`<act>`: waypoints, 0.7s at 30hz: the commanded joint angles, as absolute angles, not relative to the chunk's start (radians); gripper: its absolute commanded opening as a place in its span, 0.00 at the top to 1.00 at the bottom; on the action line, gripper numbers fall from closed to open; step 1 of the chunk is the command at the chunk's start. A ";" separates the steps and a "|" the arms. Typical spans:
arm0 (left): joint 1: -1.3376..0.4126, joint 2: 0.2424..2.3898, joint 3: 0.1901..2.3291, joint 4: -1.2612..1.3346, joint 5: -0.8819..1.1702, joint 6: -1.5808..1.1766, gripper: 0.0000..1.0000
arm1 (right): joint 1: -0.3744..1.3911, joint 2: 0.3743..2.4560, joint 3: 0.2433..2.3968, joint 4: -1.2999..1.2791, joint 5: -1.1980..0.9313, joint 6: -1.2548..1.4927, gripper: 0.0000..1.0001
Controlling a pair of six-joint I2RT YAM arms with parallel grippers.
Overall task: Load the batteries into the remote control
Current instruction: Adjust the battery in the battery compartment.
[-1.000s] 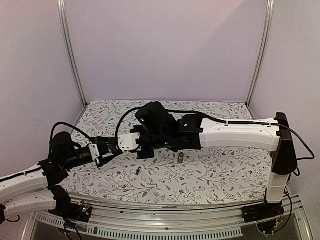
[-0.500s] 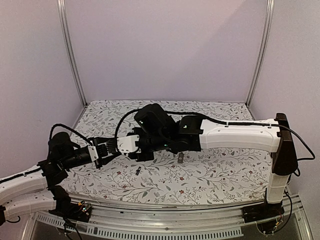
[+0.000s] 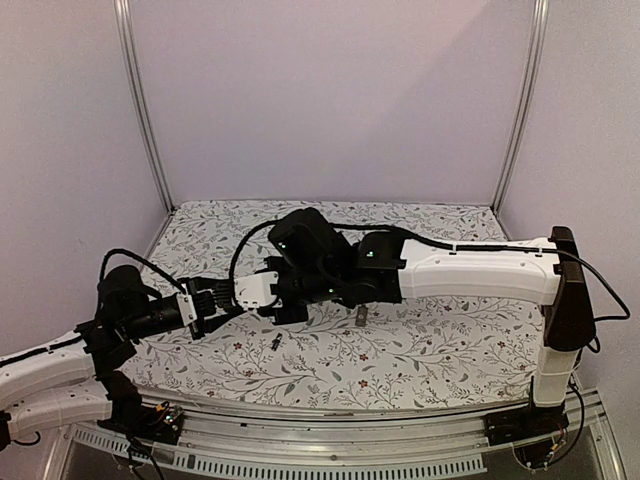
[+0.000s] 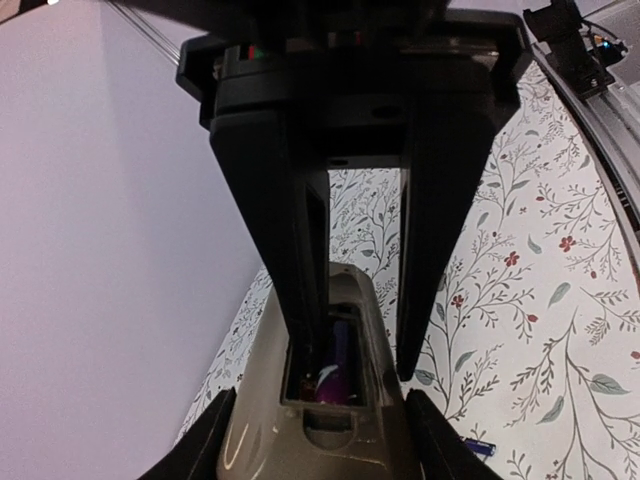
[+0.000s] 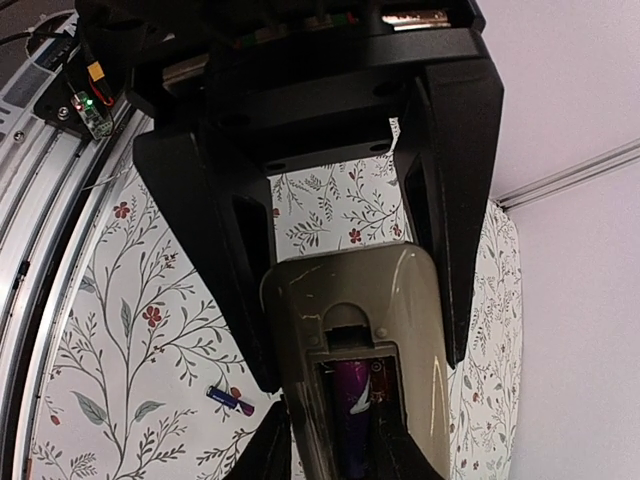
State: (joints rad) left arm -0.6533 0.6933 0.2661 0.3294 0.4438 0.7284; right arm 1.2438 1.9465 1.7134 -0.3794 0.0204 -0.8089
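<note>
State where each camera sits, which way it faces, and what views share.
Top: high behind the robot, looking down on the table; the left arm and right arm meet at the remote.
Left wrist: on the left arm, looking along its fingers at the remote's recess; the right gripper faces it.
Right wrist: opposite, looking back; own fingers low.
Shared: both wrists see the recess and a loose battery.

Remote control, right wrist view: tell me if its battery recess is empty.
No, a purple battery lies inside the open recess in the back of the remote control.
</note>
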 commanded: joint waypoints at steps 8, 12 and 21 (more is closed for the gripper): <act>-0.694 0.718 0.261 0.379 0.392 0.851 1.00 | 1.217 1.924 1.698 -0.317 0.025 -0.649 0.67; -0.694 0.731 0.260 0.367 0.379 0.808 1.00 | 1.208 1.922 1.667 -0.293 0.032 -0.637 0.60; -0.693 0.757 0.258 0.374 0.379 0.869 1.00 | 1.147 1.842 1.561 -0.164 -0.113 -0.531 0.65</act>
